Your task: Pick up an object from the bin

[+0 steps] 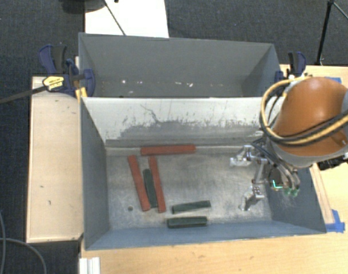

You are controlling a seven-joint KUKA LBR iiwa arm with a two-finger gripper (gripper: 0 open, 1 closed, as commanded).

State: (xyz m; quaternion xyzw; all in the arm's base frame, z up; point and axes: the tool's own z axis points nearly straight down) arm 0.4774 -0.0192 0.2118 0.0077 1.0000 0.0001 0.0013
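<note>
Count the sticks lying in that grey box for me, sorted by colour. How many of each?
Reddish-brown sticks: 3
Dark green sticks: 3
Total: 6

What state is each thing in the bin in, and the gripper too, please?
gripper: open, empty, low over the bin's right side.
back red stick: flat, along the back wall.
left red stick: flat, untouched.
right red stick: flat, untouched.
middle dark stick: flat, between those two.
upper front dark stick: flat.
lower front dark stick: flat.
</note>
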